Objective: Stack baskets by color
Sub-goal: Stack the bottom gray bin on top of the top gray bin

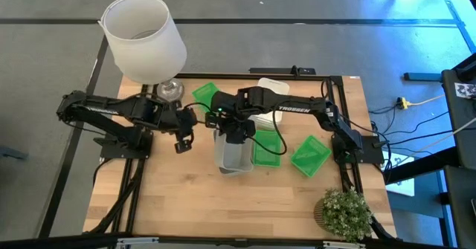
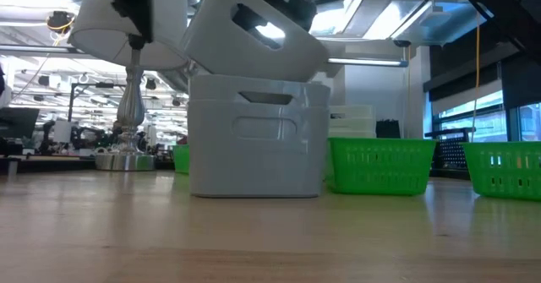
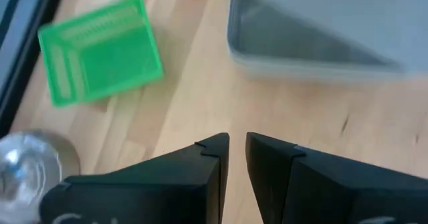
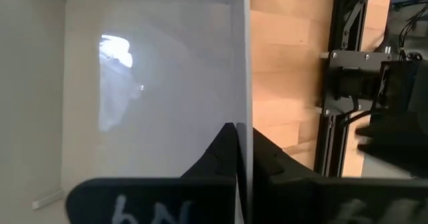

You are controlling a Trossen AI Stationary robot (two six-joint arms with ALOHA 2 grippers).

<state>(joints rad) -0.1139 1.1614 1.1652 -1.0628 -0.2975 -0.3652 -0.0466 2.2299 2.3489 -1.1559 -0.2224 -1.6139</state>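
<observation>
Grey basket (image 2: 254, 29) hangs tilted in my right claw (image 4: 244, 140), which is pinched shut on one thin side wall. Directly beneath the claw, a second grey basket (image 2: 258, 135) sits upright on the desk (image 2: 270, 232), their long sides roughly parallel; the tilted one's low edge meets its rim. My left claw (image 3: 237, 144), slightly parted and empty, is moving beside them.
</observation>
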